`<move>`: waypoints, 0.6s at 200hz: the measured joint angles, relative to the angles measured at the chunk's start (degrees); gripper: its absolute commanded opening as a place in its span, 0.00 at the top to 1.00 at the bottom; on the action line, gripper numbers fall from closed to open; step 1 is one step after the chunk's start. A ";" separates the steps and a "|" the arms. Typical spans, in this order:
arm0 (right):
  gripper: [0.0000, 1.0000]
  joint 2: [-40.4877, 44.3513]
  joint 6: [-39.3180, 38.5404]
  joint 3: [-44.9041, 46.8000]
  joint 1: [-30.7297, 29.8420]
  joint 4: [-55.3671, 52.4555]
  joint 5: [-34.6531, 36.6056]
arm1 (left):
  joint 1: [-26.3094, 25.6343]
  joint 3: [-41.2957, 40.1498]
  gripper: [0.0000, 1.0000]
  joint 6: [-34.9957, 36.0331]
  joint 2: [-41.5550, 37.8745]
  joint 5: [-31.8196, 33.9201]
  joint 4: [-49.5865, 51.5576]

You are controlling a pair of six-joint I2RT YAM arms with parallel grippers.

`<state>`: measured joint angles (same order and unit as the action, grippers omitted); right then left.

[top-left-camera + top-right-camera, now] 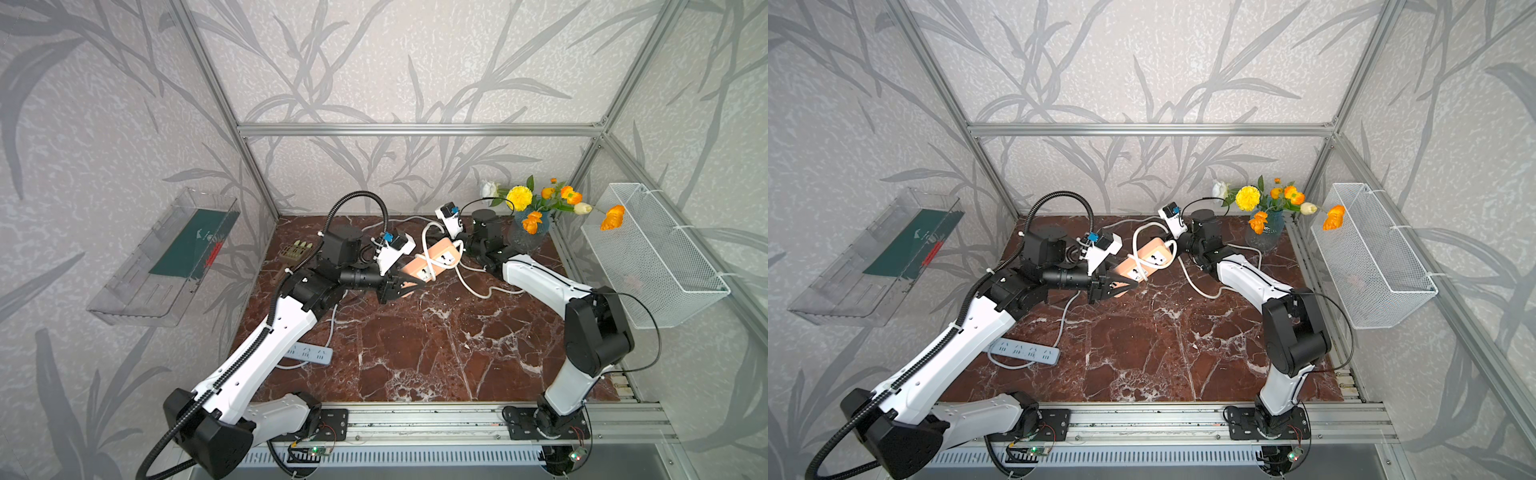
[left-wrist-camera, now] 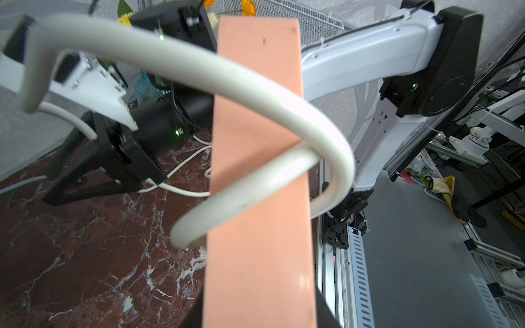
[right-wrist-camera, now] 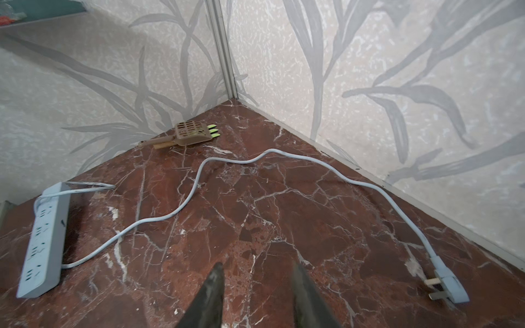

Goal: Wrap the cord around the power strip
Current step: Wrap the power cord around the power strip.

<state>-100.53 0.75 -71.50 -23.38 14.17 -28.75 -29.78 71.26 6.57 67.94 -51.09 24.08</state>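
table [image 1: 415, 353]: red-brown marble, directly under the peach power strip [image 1: 449, 258].
wire basket [image 1: 648, 257]: white mesh, hung up on the robot's right side, well apart from the strip.
clear tray [image 1: 166, 257]: hung up on the robot's left side, well apart from the strip.
vase [image 1: 528, 237]: glass, orange and yellow flowers, near the strip's far end, back right.
blue power strip [image 1: 311, 353]: flat on the marble, well apart from the peach strip, front left; its own lead trails loose, plug [image 3: 446, 286] lies flat.
peach power strip: mid-back, sockets up; in the left wrist view [image 2: 255, 113] it looks lifted off the marble.
cord [image 1: 473, 286]: white, crosses the strip's socket face in an X, also runs over its back [image 2: 170, 56]; the rest loops loose on the marble just beside the strip.
left gripper [image 1: 411, 286]: clamped on the strip's near end.
right gripper [image 3: 257, 268]: jaws apart, nothing between them.
scoop [image 1: 297, 251]: tan, slotted, back left, well apart from the strip.
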 measured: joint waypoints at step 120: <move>0.63 -1.51 5.46 14.95 -2.60 13.64 15.52 | 3.30 5.03 1.00 -2.60 -0.04 12.57 -0.85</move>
<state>-102.04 6.22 -56.55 -25.98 27.81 -13.23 -26.48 76.29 3.97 67.90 -38.52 23.22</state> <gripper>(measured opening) 0.489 0.317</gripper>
